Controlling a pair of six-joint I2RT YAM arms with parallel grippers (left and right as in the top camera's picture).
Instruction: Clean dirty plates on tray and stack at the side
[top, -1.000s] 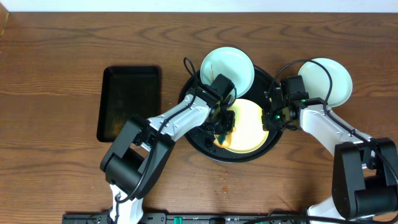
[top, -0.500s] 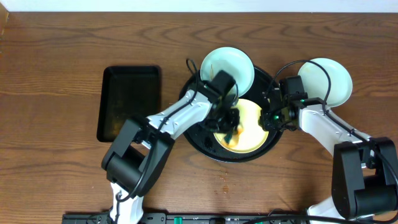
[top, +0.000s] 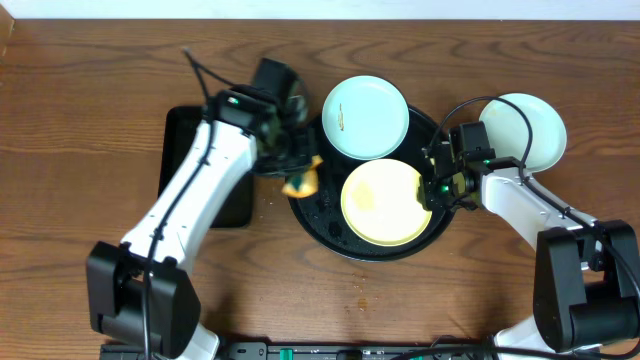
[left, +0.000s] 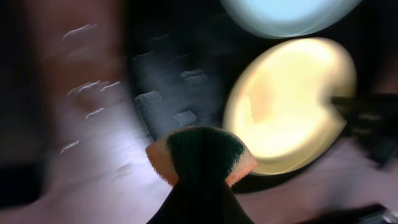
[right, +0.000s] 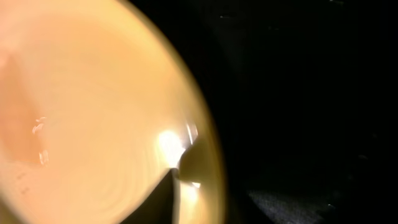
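The pale yellow plate (top: 385, 202) lies in the round black tray (top: 318, 215) and has a faint brown smear on its left part. My right gripper (top: 433, 190) is closing on the plate's right rim, which also shows in the right wrist view (right: 93, 106) with a finger (right: 186, 173) over it. A pale blue plate (top: 365, 117) with a small brown mark sits at the tray's back rim. Another pale blue-white plate (top: 527, 130) lies on the table to the right. My left gripper (top: 298, 172) is shut on an orange-and-green sponge (top: 301, 183) (left: 202, 152) over the tray's left rim.
A rectangular black tray (top: 190, 150) lies left of the round one, partly under my left arm. The wooden table (top: 90, 120) surrounds everything. A few small crumbs or spots lie on the table in front of the round tray (top: 362, 298).
My left gripper lifted the sponge off the yellow plate and swung left to the tray's left rim. The right gripper stayed on the plate's rim.
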